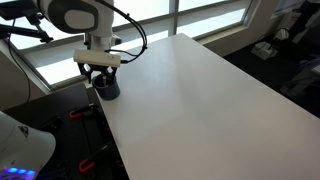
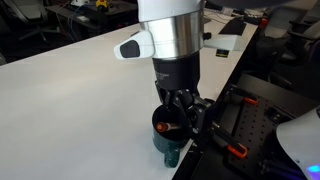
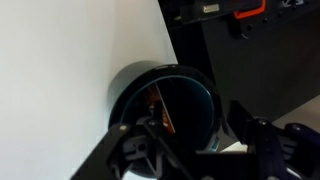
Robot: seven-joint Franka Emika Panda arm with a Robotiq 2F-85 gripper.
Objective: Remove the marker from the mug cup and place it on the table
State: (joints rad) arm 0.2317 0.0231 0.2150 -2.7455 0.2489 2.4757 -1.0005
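Robotiq gripper [image 3: 195, 145] is parked directly above the mug cup [image 3: 190, 100], pointing down at a tilt, with its jaws spread apart and nothing held between them. In the wrist view one finger is seen at the lower left and the other at the lower right, with the mug's opening framed between and beyond them. In both exterior views the gripper [image 1: 100, 76] [image 2: 180, 118] is seen just over the mug [image 1: 108, 90] [image 2: 168, 148]. Whether the fingertips have dipped below the rim can't be told from these angles.

The mug is sat on the white table [image 1: 200, 90], right at its edge, with the dark floor and black gear just past it on the right in the wrist view. The rest of the tabletop [image 2: 70, 90] stretches away to the left.

The marker [image 3: 155, 105] is inside the mug, seen as a reddish-brown streak leaning on the left inner wall. It's viewed from the side, as a long slanting streak, and its long axis is judged to be close to upright, tipped a bit leftward.

That's the bit everything hinges on. The marker is below the gripper but off to the left of the midline between the fingers, nearer the left finger. A small nudge left would probably be needed before anything gets pinched, otherwise the rim could get clipped or the mug shoved off the edge.
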